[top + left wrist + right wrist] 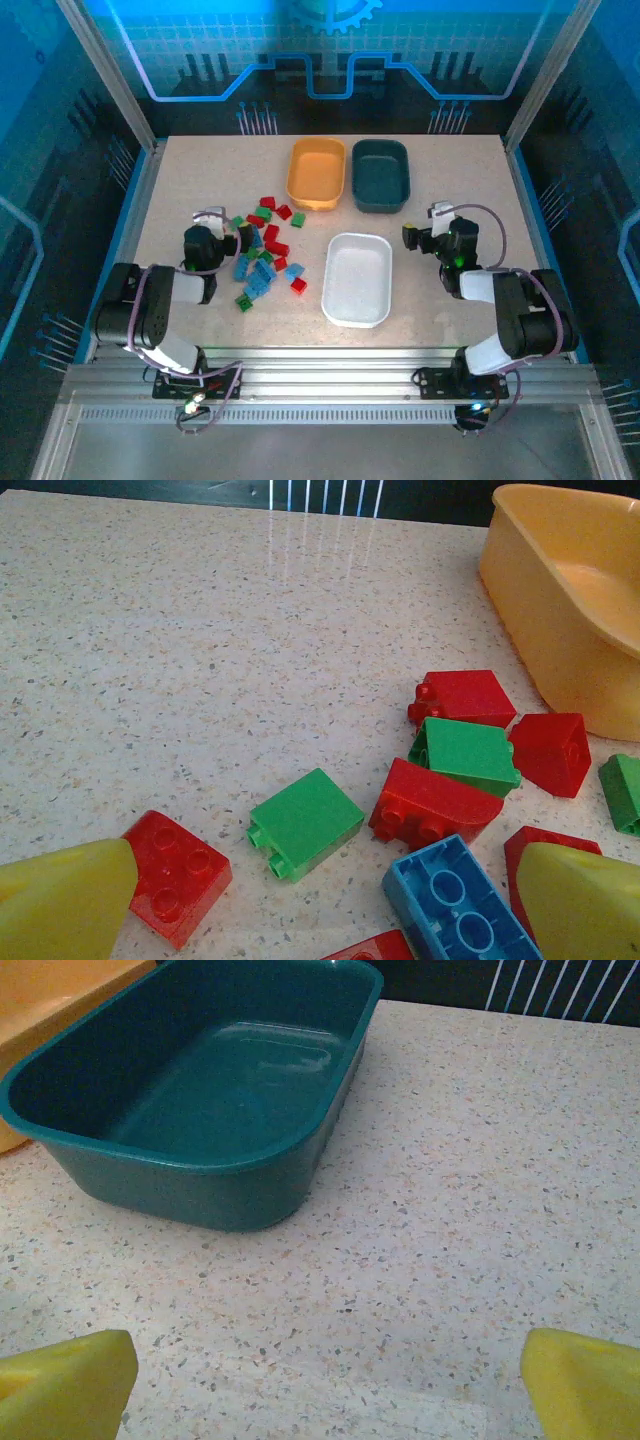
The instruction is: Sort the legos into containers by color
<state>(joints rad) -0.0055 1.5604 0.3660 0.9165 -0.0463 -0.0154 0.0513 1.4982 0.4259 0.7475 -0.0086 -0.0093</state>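
Note:
Red, green and blue legos (265,252) lie scattered on the table left of centre. An orange-yellow container (316,172), a dark teal container (381,174) and a white container (358,279) all stand empty. My left gripper (232,240) hovers open at the pile's left edge. Between its yellow fingertips (60,905) lie a green brick (306,822), a red brick (178,875) and a blue brick (462,905). My right gripper (424,236) is open over bare table, right of the white container. The teal container (200,1090) sits ahead of its fingertips (585,1385).
The orange-yellow container's wall (560,610) rises just past the bricks on the left wrist's right side. Bare speckled tabletop (190,180) spreads left of the pile and right of the teal container. Raised frame rails border the table.

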